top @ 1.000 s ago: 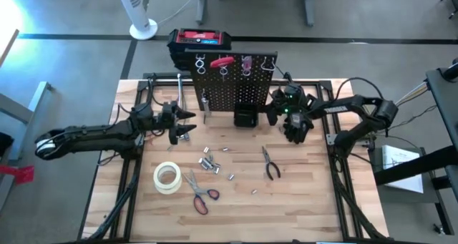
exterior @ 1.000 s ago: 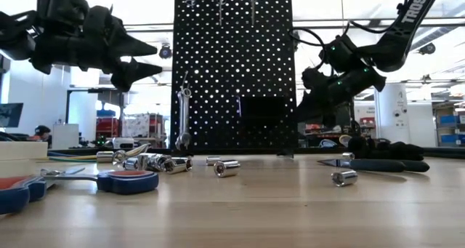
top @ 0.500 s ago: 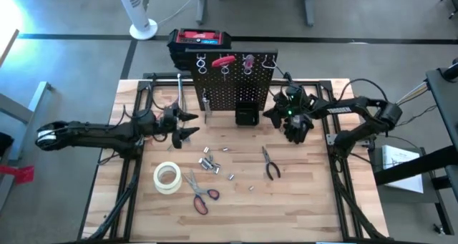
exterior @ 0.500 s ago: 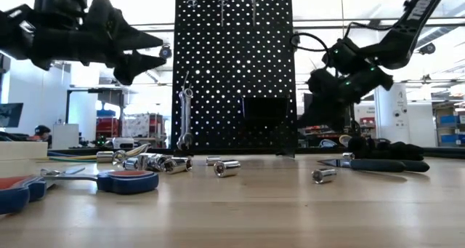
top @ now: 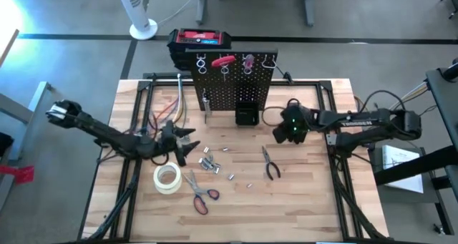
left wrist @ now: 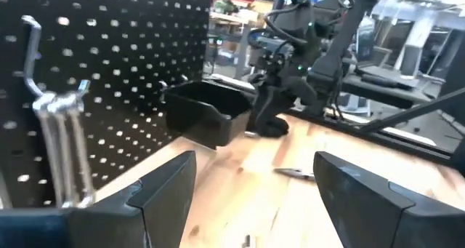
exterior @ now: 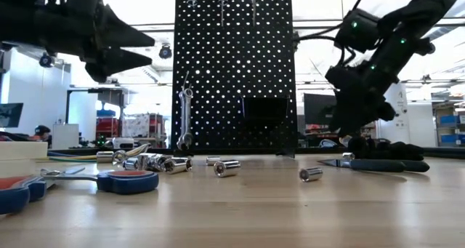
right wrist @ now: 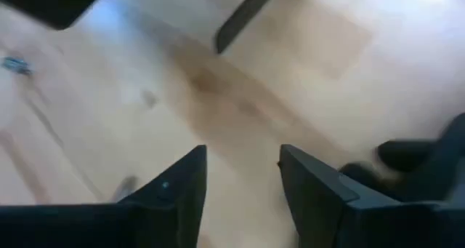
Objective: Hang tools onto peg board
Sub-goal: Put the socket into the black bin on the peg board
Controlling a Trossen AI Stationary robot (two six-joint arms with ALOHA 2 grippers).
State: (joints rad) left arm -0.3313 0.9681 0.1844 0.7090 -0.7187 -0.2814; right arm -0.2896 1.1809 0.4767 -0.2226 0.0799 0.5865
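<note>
Wooden counter [top: 308,194] mid-frame: peg board [top: 232,79] holds few tools; scissors [top: 200,195], pliers [top: 270,162], sockets [top: 208,162] remain. Left end effector [top: 187,138] apart, empty; right end effector [top: 283,132] apart, empty.

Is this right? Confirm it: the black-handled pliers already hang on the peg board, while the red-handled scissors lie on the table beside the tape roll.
Not quite. In the high view the pliers lie flat on the table, in front of the peg board, not hanging. The scissors do lie beside the tape roll.

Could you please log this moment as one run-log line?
left gripper: open, above sockets | right gripper: open, empty, over table | pliers: lying flat
</note>
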